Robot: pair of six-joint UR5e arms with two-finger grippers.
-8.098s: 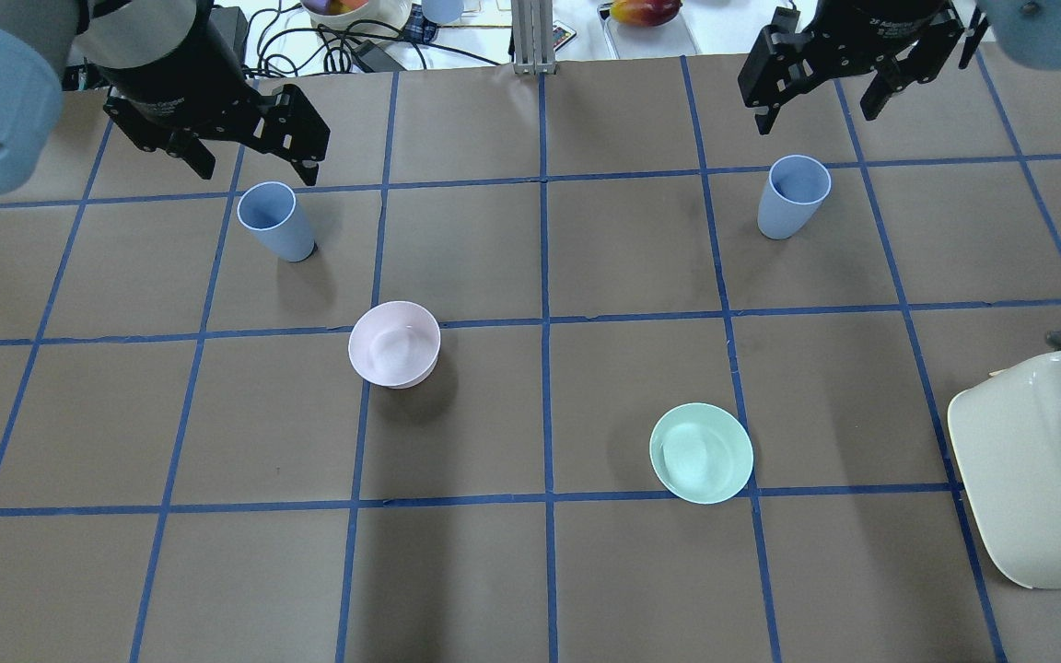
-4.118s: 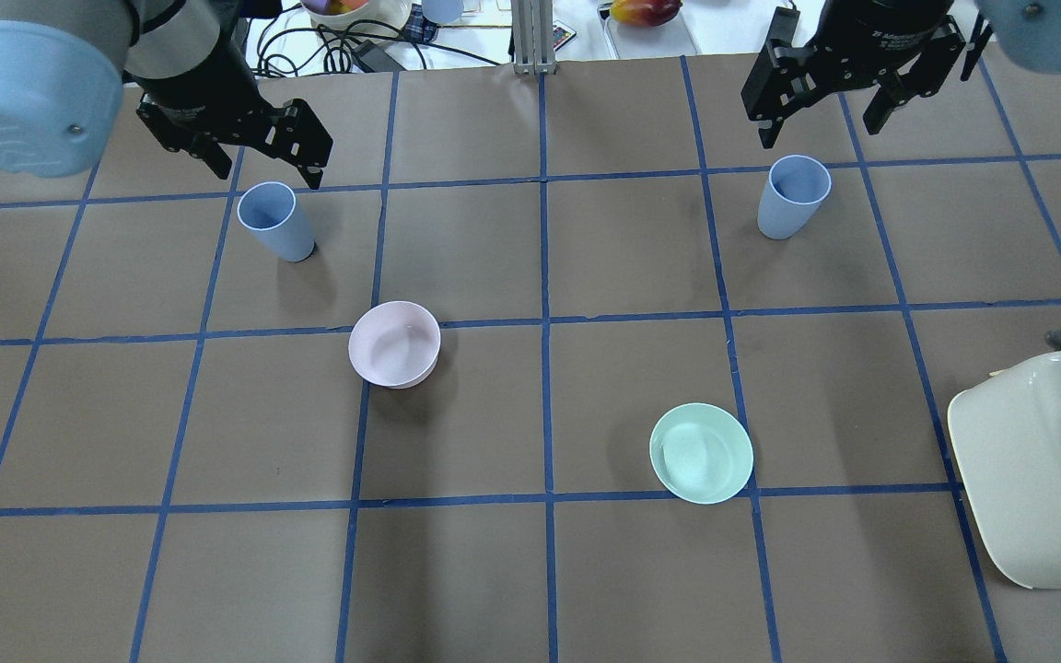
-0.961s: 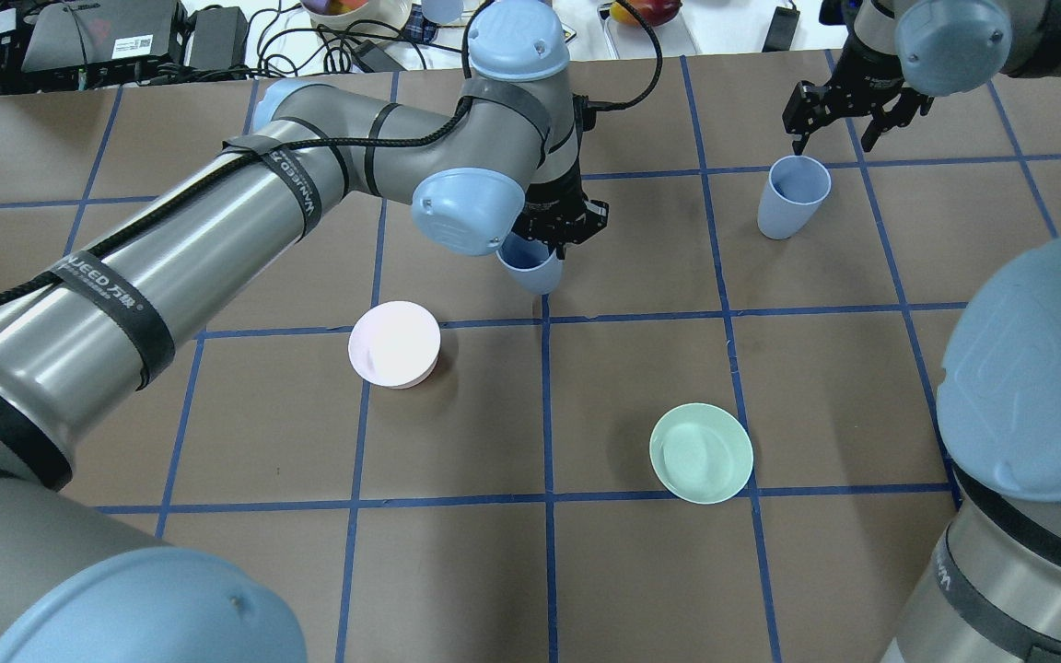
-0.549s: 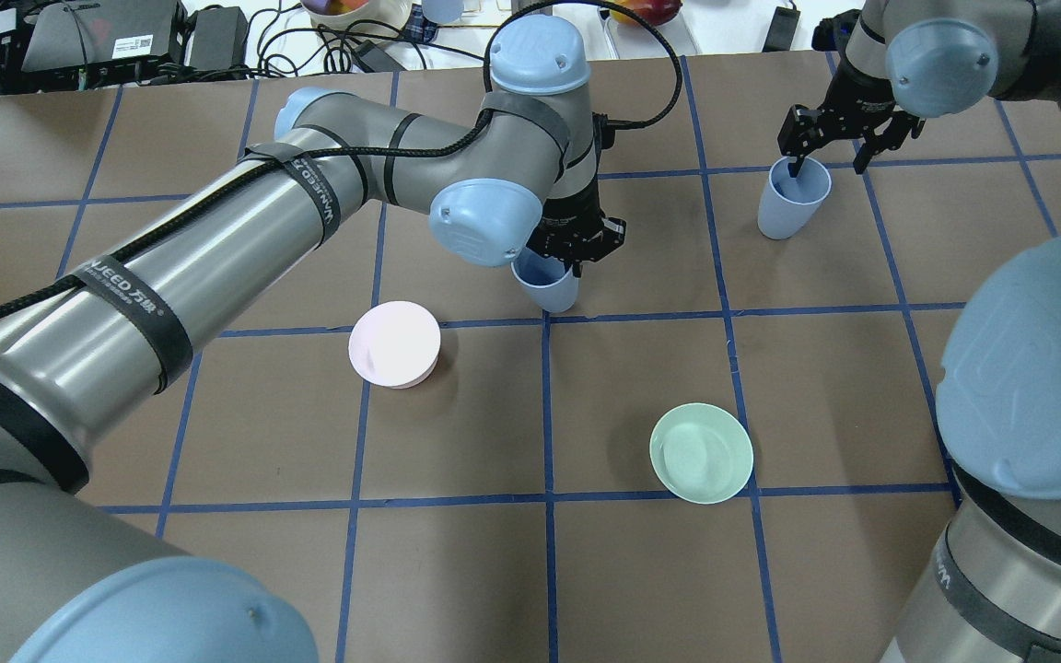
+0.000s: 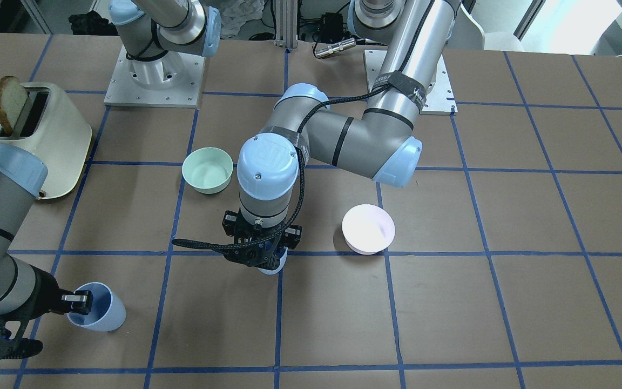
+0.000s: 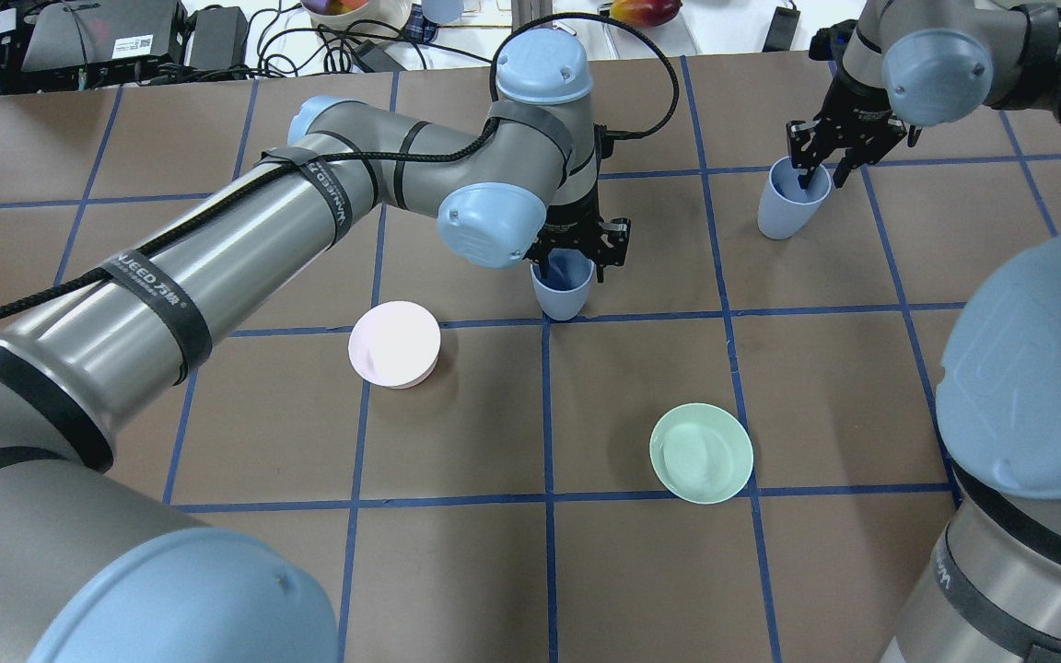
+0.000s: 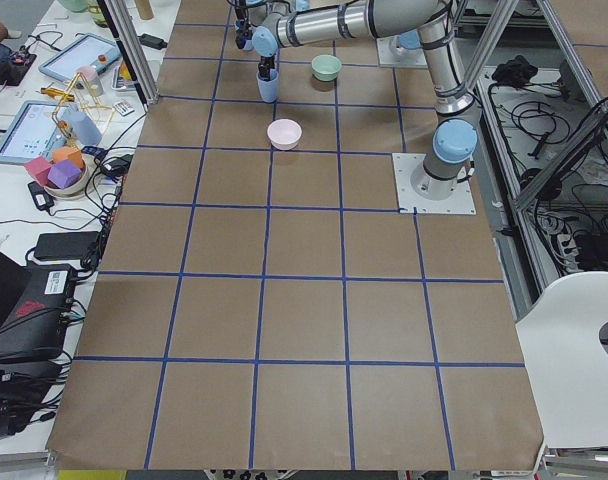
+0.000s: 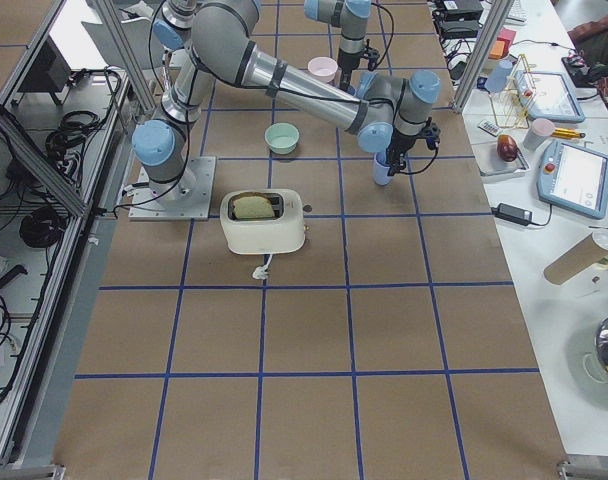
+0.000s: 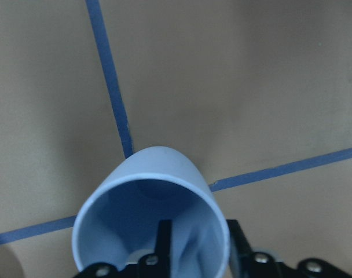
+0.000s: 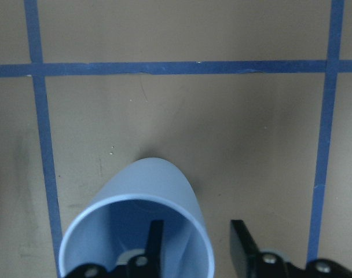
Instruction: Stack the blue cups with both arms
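Note:
One blue cup (image 6: 565, 287) stands on a tape crossing at mid-table, my left gripper opening to let it go. In the left wrist view one finger (image 9: 163, 246) is inside this cup (image 9: 150, 202) and the other is outside its rim. The second blue cup (image 6: 784, 207) stands upright at the far right. My right gripper (image 6: 819, 170) straddles its rim. In the right wrist view one finger (image 10: 154, 243) is inside that cup (image 10: 135, 208) and the other stands off the wall outside. The cup's rim is partly hidden in the front view by the right gripper.
A pale pink bowl (image 6: 394, 343) sits left of the mid-table cup. A mint-green bowl (image 6: 701, 452) sits nearer the robot, right of centre. A cream toaster (image 5: 35, 135) holding toast stands at the table's right side, near the robot's base.
My left arm carried its cup from the far left to mid-table, moving right and nearer. My right gripper came down onto the other cup's rim, and its fingers have drawn closer together.

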